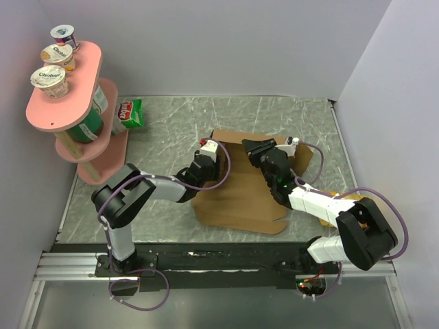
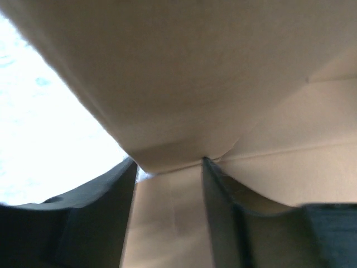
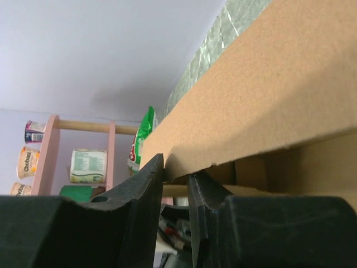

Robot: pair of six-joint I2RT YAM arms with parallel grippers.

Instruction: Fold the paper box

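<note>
The paper box (image 1: 240, 199) lies half folded on the grey marbled surface (image 1: 171, 123), well to the right of the pink rack (image 1: 65, 103) and nearer the arms than the rack is. Its broad brown panel lies flat, and its far flaps are raised on the side facing away from the arm bases. The left gripper (image 1: 210, 145) reaches in on the side of the box closer to the rack. Seen from its wrist, its fingers (image 2: 95, 218) stand apart, with the rounded corner of a lifted flap (image 2: 195, 67) dipping into the gap between them. The right gripper (image 1: 252, 147) works the side farther from the rack, its fingers (image 3: 145, 212) part open around the thin edge of a cardboard wall (image 3: 279, 84), not yet pinching it. Yogurt cups (image 1: 49, 79) stand on the rack's top shelf, and a green snack bag (image 1: 130, 113) lies just beside the rack, on its box side.
</note>
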